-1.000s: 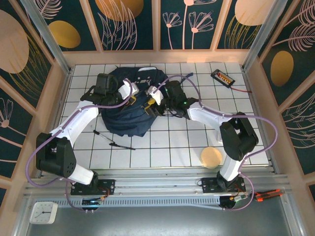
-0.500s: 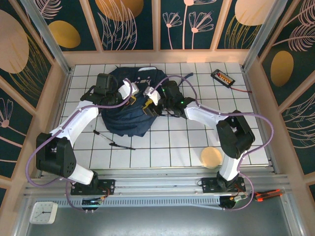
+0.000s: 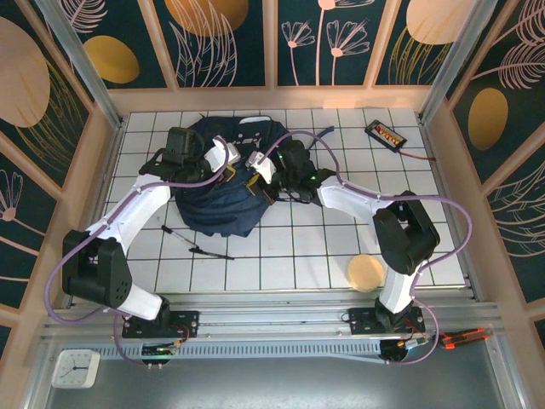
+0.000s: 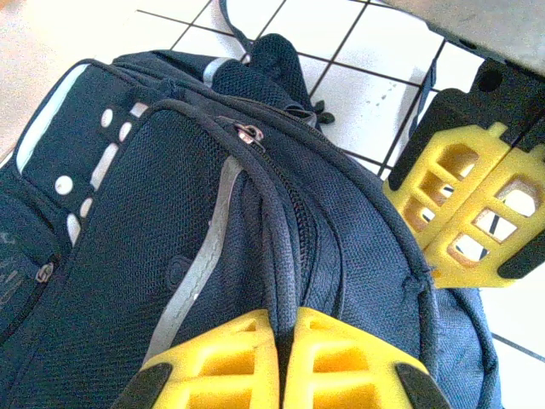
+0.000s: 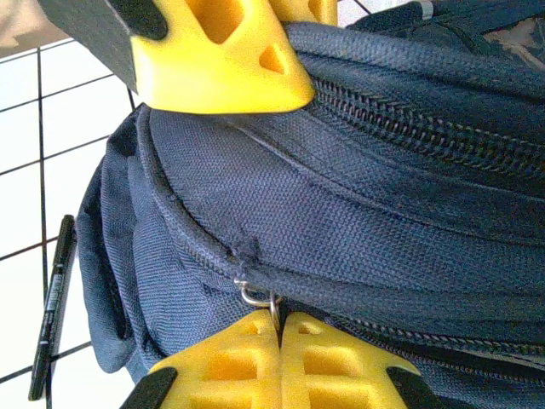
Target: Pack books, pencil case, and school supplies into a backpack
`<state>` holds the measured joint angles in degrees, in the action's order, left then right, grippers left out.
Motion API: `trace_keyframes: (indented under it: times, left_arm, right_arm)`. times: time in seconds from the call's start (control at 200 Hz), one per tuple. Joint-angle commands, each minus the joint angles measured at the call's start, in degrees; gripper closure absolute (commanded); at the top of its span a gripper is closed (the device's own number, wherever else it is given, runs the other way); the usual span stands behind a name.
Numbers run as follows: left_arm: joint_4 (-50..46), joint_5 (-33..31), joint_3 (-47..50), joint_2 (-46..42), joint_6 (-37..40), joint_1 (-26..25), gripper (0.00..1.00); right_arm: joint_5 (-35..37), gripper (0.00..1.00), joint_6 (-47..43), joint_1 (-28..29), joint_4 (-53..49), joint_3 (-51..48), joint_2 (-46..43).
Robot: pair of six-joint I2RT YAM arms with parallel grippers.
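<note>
Table (image 3: 324, 256): backpack (image 5: 358, 196) zip-pull (image 5: 255, 296) in R pincer (image 5: 279, 322)

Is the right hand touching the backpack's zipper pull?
Touching. The right wrist view shows the right hand shut on the zipper pull, its metal ring pinched between the jaws.

This looks like a robot test booth in a lab. A left robot arm (image 3: 136, 209) and a right robot arm (image 3: 358, 200) are bolted to a metal rail (image 3: 272, 325) at the edge of a white tiled surface (image 3: 324, 247). Painted flower walls (image 3: 221, 43) in wooden frames box it in.
</note>
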<state>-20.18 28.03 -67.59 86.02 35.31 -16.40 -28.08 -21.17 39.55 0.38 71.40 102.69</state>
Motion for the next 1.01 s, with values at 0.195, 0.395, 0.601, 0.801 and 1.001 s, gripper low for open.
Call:
trace_keyframes:
  times: [0.195,0.395,0.601,0.801,1.001]
  left_arm:
    - [2.21,-1.61,3.36,-6.39,4.9,-0.93,1.0]
    - [2.9,-4.13,6.68,-8.55,7.81,-2.39,1.0]
    - [2.76,-3.69,6.84,-8.11,8.88,-3.63,1.0]
    - [3.47,-1.39,6.96,-7.9,7.61,-3.86,1.0]
    - [4.06,-1.75,5.81,-7.06,6.24,-3.86,1.0]
  right_arm:
    - [-0.66,1.0,2.35,-4.07,-10.18,3.07,-3.06]
    - [-1.15,1.0,3.23,-7.83,-18.76,4.1,-1.85]
    - [6.68,1.0,2.91,-14.12,-23.47,11.24,5.04]
    - [5.67,0.96,1.77,-16.1,-26.37,20.31,12.24]
    - [-1.04,0.31,-0.92,-8.97,1.29,-2.08,-4.31]
